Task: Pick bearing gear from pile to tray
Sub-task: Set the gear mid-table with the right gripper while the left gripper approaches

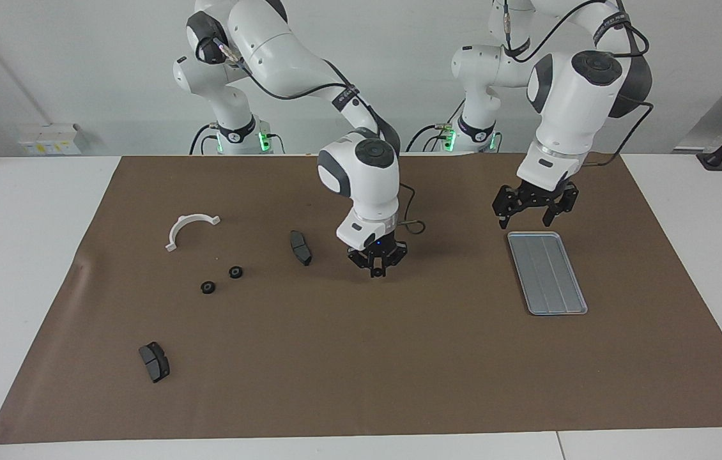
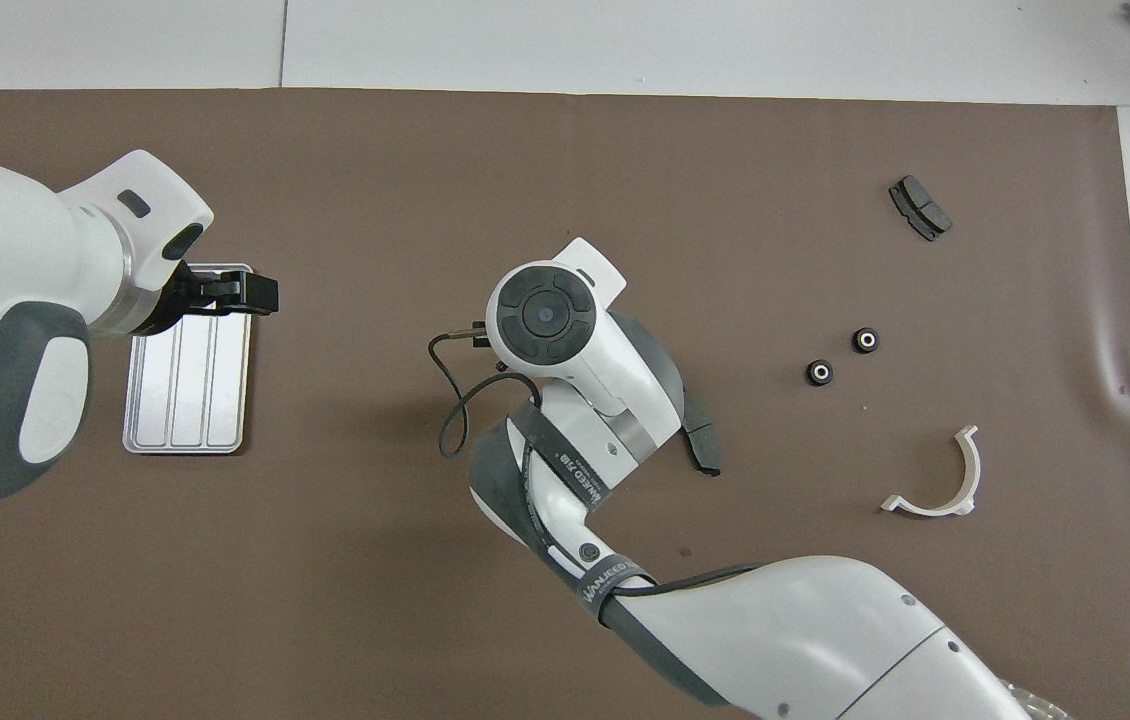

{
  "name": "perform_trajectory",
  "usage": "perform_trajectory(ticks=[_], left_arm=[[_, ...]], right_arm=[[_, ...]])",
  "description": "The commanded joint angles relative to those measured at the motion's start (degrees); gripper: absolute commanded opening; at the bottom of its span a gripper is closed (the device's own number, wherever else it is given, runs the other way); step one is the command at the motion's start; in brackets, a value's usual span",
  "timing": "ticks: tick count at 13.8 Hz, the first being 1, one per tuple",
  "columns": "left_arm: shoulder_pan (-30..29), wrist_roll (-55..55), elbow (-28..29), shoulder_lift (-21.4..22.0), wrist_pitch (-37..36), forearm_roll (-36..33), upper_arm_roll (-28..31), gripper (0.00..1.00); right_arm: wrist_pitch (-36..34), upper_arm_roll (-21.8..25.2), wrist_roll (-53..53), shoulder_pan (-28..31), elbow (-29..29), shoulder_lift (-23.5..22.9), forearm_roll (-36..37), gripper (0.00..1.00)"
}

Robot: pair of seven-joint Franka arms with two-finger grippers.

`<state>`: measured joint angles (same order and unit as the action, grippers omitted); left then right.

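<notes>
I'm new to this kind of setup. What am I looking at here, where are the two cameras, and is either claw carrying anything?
Two white robot arms work at a table covered by a brown mat. One picture faces the robots from across the table; the other looks down from above their own end.

The right gripper hangs shut over the mat's middle, seemingly pinching a small black gear at its fingertips. The left gripper hangs open and empty over the flat silver-grey metal tray, which holds nothing.

Toward the right arm's end lie two small black round gears, a white curved bracket and two dark wedge-shaped pads.
</notes>
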<state>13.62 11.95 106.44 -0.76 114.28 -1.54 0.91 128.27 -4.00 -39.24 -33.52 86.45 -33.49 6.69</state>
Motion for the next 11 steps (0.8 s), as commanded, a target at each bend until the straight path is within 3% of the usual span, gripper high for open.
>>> perform_trajectory(ticks=[1,4,7,11], left_arm=[[-0.88,0.62,0.35,-0.12,2.34,0.83,-0.03,1.0],[-0.44,0.97,0.35,-1.16,3.67,2.5,-0.03,1.0],[-0.09,2.72,0.35,-1.87,4.81,2.59,-0.12,1.0],[-0.18,2.64,0.61,-2.05,4.64,2.5,-0.03,1.0]], right_arm=[[-0.13,-0.04,-1.9,-1.46,-2.51,-2.45,1.57,0.0],[0.75,-0.13,-1.9,-2.08,-3.13,-3.16,1.49,0.0],[3.04,-0.13,-1.9,-2.87,-1.64,-2.72,0.78,0.16],[7.68,-0.13,-1.55,-2.96,3.44,-2.11,0.7,0.21]])
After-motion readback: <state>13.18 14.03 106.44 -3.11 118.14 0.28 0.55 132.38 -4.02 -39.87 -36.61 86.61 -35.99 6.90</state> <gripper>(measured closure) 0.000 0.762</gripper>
